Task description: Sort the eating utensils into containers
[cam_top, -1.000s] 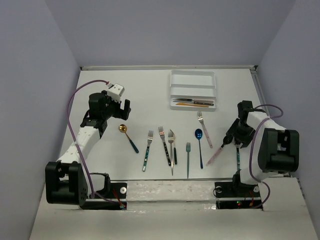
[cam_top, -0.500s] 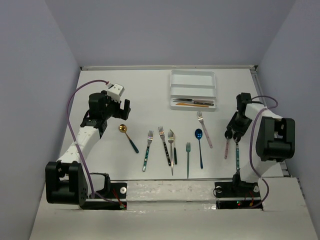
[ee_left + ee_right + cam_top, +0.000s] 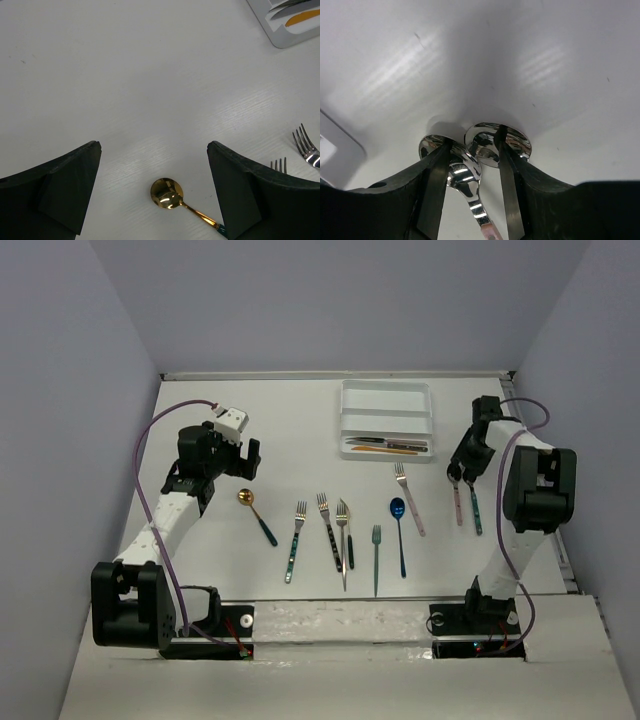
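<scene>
My right gripper is shut on the bowls of two silver spoons, side by side just above the table. From above, the right gripper is right of the white tray, with a pink-handled spoon and a teal-handled spoon trailing toward me. Three knives lie in the tray's nearest compartment. My left gripper stands open over a gold spoon and touches nothing; from above the left gripper hovers just behind the gold spoon.
Several utensils lie in a row in front of the arms: a teal-handled fork, a dark-handled fork, a teal fork, a blue spoon and a pink-handled fork. The tray corner is at my right wrist's left.
My right gripper closed on the two spoons and drew them away from me, up to beside the tray. The pink-handled one swung from slanted to straight. The left arm stayed still.
</scene>
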{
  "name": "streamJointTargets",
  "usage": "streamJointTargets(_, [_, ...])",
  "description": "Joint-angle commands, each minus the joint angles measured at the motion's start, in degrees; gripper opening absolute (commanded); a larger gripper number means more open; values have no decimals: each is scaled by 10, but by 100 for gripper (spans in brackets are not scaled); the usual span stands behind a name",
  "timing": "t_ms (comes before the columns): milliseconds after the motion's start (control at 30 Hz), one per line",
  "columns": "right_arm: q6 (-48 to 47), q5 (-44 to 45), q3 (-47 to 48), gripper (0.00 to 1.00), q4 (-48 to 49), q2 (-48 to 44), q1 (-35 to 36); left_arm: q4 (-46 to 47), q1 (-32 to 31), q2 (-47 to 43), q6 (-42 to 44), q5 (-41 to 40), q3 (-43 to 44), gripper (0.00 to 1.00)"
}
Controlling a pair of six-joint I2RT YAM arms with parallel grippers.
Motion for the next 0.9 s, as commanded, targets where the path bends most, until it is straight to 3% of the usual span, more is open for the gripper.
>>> streamJointTargets(0, [1, -23, 76, 49, 51, 42, -3, 18, 5, 1, 3, -5, 12, 99])
streamJointTargets(267, [-44, -33, 106, 55, 26, 27, -3, 19, 5, -1, 3, -6, 12, 99])
streamJointTargets(567, [-86, 32, 73, 71, -84, -91, -3, 19, 5, -5, 4, 0, 11, 99])
streamJointTargets(867, [-79, 80, 13, 73, -114, -50, -3, 13, 5, -10, 5, 7, 11, 99])
